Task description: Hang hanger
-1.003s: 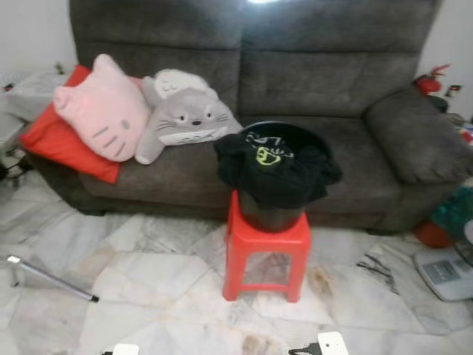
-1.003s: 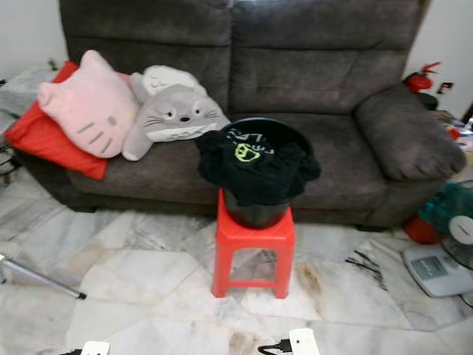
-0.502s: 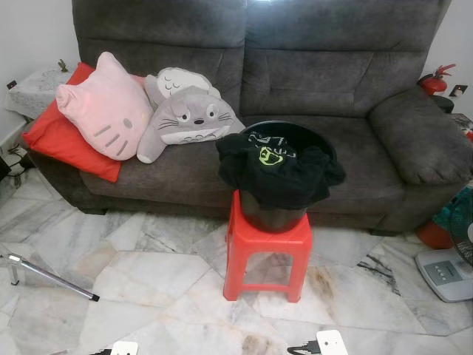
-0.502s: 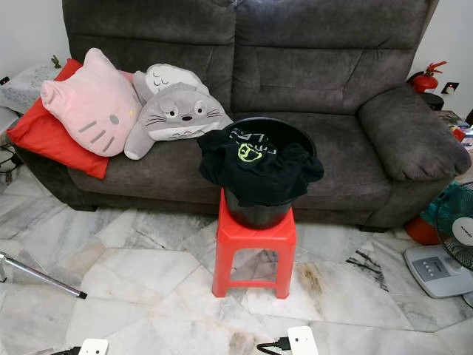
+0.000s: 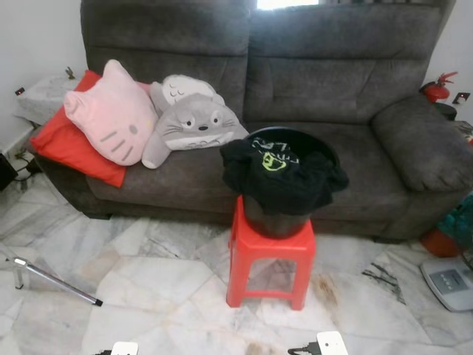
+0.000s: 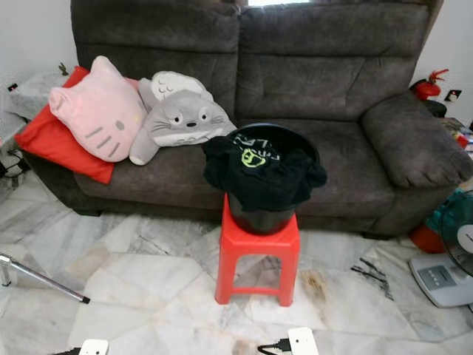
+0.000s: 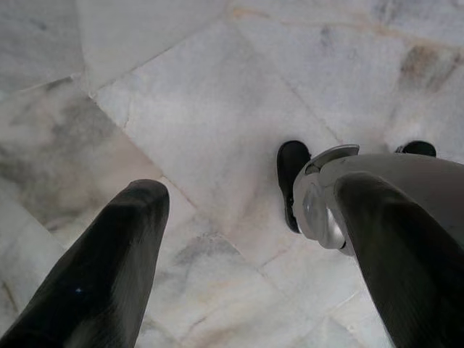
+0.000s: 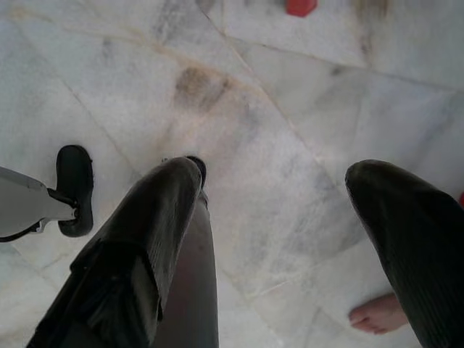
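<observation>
No hanger to be made out anywhere; task judged not begun. Black garment (image 5: 284, 171) draped over black bucket (image 5: 275, 219) on red stool (image 5: 268, 255), before grey sofa (image 5: 332, 89). Left gripper (image 7: 246, 254) and right gripper (image 8: 279, 239) hanging floorward, fingers apart, holding nothing. Bare foot (image 8: 377, 315) near right gripper

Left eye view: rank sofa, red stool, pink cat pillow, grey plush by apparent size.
1. Sofa, by far the largest.
2. Red stool.
3. Pink cat pillow and grey plush: they look much alike, so no ranking between them.
</observation>
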You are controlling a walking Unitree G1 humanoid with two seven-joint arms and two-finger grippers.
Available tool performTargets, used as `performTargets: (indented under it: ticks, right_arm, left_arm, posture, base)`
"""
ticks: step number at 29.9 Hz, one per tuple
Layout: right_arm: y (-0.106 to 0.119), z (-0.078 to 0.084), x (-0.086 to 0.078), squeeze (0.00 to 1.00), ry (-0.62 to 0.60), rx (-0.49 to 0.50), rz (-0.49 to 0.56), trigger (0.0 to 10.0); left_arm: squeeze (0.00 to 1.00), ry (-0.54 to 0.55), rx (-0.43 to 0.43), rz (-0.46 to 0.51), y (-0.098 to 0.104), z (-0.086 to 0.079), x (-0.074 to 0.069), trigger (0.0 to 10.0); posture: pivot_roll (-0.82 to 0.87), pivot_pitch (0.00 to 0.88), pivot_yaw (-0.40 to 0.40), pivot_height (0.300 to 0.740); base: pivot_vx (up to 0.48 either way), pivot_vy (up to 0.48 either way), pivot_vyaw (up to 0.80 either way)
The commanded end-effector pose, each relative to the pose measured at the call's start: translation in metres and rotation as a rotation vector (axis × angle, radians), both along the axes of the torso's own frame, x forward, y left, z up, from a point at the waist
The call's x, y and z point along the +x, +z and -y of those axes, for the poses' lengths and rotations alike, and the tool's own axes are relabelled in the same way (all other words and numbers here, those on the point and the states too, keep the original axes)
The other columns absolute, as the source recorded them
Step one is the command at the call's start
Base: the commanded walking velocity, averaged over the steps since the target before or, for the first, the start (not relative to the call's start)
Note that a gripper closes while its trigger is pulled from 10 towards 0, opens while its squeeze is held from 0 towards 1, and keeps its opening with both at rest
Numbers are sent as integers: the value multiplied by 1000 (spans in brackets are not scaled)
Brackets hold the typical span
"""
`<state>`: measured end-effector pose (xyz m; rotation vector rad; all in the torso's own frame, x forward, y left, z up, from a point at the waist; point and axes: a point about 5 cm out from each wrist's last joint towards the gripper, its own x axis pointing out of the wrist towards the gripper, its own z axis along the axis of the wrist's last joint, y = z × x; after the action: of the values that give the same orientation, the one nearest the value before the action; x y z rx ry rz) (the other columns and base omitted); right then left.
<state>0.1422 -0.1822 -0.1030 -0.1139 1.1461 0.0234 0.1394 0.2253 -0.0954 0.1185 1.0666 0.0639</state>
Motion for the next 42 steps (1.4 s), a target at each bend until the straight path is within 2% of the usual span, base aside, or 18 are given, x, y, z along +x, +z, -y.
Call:
performTargets:
  ticks: [1, 27, 36, 42]
  right_arm:
    - [1, -1, 3, 0, 1, -2, 13, 10000]
    - [1, -1, 4, 0, 5, -15, 18, 10000]
    - [3, -1, 8, 0, -23, -25, 41, 10000]
    - [6, 0, 15, 0, -34, -68, 84, 10000]
  left_arm:
    - [0, -9, 9, -14, 0, -4, -2, 10000]
    - [0, -33, 17, -9, 1, -4, 2, 10000]
    - [0, -40, 33, -4, 3, -5, 5, 10000]
    - [0, -54, 39, 1, 4, -6, 9, 10000]
  posture:
    - [-22, 0, -30, 740]
    - [-29, 0, -25, 740]
    - [-41, 0, -21, 740]
    - [-60, 0, -20, 740]
  base:
    - [289, 0, 0]
    - [283, 0, 0]
    - [0, 0, 0]
    - [0, 0, 0]
